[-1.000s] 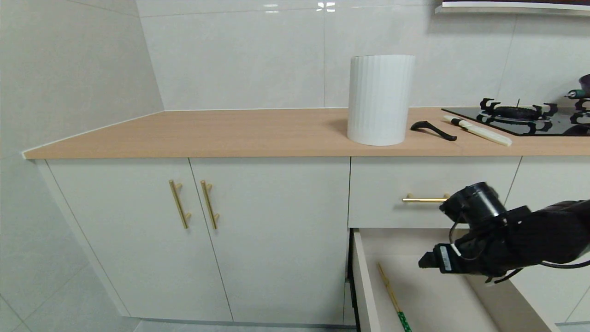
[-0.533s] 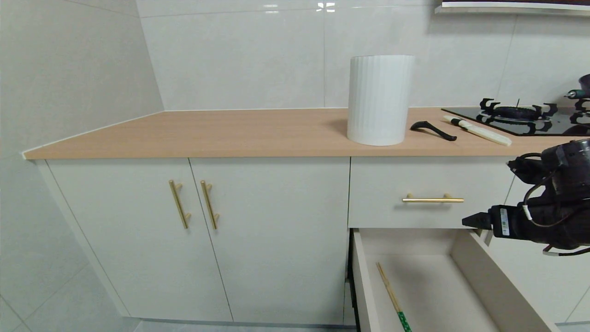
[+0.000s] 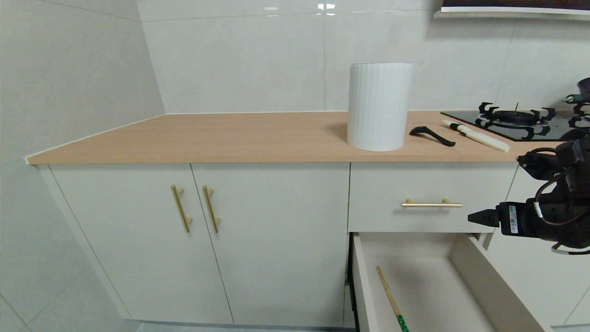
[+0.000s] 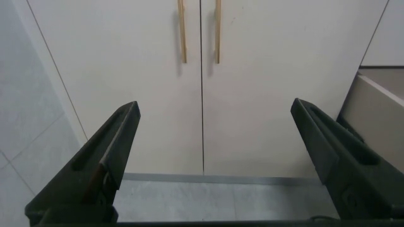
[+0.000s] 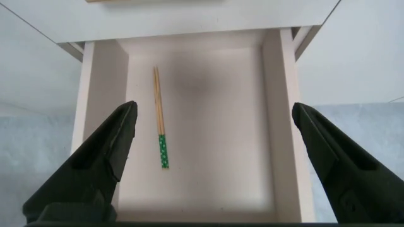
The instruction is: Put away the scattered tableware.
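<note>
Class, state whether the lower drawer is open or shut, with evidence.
Open: the white lower drawer is pulled out, its inside showing green-tipped wooden chopsticks.

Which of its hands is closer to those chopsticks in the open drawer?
The right. The right gripper hangs above the open drawer holding the chopsticks; the left gripper faces the cabinet doors beside it.

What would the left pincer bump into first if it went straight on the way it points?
Probably the white double cabinet doors with gold handles, near their middle seam. The open left pincer faces them with nothing between; depth is unclear.
</note>
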`<state>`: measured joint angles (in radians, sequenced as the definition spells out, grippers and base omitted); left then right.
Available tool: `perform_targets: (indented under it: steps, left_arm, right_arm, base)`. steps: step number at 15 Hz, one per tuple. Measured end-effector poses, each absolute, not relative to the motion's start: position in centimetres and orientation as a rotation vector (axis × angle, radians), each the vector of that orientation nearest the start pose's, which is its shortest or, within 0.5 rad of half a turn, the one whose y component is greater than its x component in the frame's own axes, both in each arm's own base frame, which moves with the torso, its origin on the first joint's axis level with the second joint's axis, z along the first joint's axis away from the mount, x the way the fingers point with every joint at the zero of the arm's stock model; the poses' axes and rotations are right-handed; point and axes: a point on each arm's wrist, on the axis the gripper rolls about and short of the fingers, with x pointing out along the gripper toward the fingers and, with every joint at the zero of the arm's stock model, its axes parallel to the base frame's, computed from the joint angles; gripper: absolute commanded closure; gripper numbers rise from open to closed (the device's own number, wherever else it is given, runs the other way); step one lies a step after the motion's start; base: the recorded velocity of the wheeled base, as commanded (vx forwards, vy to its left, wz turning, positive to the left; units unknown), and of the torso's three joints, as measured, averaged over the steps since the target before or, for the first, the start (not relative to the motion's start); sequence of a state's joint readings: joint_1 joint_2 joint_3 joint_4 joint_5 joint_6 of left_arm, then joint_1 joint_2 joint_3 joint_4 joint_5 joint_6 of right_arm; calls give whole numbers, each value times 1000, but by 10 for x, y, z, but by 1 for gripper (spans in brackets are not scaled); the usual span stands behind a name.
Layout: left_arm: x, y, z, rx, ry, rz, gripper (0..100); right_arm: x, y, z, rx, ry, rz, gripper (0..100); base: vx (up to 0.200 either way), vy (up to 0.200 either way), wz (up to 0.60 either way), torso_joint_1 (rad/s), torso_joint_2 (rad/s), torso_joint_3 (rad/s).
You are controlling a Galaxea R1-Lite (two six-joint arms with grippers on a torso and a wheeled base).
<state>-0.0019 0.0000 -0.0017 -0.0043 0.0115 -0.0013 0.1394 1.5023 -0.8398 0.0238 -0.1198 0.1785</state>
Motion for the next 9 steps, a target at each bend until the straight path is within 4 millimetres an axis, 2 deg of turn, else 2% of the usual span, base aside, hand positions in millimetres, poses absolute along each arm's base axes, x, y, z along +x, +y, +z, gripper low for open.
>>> perform_targets:
  steps: [9]
  left_arm:
    - [-23,0,76,-1,-2,10,0]
  right_arm:
    - [240,32,182,78,697,-40,0]
  base:
    - [0,0,0,175,-486,-292]
